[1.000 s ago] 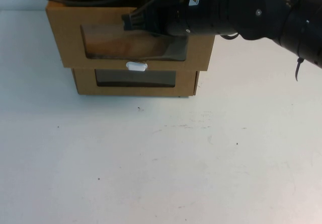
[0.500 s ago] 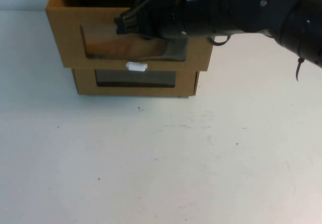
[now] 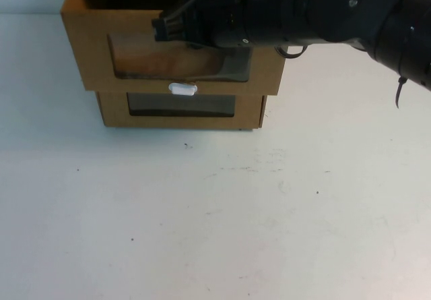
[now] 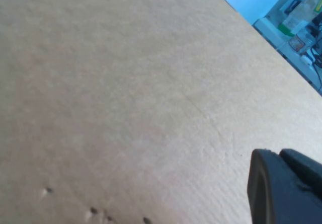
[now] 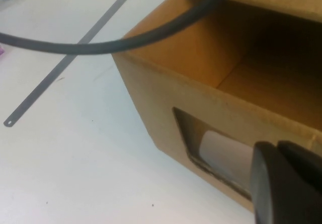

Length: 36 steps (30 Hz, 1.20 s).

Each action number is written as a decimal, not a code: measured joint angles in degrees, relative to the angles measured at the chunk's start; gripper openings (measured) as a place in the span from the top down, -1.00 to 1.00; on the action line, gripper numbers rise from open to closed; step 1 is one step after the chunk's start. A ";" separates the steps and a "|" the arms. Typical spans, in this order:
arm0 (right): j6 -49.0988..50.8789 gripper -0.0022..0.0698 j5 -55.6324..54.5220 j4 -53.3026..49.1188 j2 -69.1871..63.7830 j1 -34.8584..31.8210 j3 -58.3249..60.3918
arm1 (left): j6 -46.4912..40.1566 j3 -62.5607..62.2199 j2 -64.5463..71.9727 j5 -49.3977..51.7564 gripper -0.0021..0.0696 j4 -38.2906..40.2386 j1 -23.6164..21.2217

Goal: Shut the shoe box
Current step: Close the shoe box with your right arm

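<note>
The shoe box (image 3: 91, 57) is the upper of two stacked brown cardboard boxes at the table's far side. Its drawer stands pulled out toward me, with a clear window (image 3: 151, 58) and a white oval tab (image 3: 182, 89) below it. My right gripper (image 3: 161, 29) reaches in from the right and sits at the drawer's top front edge, fingers together. The right wrist view shows the drawer's open inside and its windowed front (image 5: 166, 113) beside the right gripper (image 5: 275, 147). My left gripper (image 4: 276, 154) is shut, close against plain cardboard (image 4: 126, 83); it is hidden in the high view.
The lower cardboard box (image 3: 249, 111) sits under the shoe box, window facing me. A black cable (image 5: 100, 45) crosses over the drawer's corner. A thin grey strip (image 5: 65, 65) lies on the white table (image 3: 215, 212), which spreads out in front of the boxes.
My right gripper has shifted a little to the left along the drawer's top front edge. The boxes have not visibly moved.
</note>
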State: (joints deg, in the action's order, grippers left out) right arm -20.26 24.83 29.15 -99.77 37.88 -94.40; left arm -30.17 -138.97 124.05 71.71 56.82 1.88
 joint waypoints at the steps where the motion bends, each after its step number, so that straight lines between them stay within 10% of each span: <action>1: 0.00 0.97 0.00 0.13 -0.10 0.00 0.00 | 0.00 0.00 0.00 0.00 0.96 0.00 0.24; 36: -0.69 0.97 0.07 3.12 -14.93 -4.40 -15.28 | 0.25 0.00 1.13 0.00 0.96 -2.81 1.65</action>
State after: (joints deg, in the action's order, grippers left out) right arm -20.95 24.90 32.27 -114.70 33.47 -109.68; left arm -29.93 -138.97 125.19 71.71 54.01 3.52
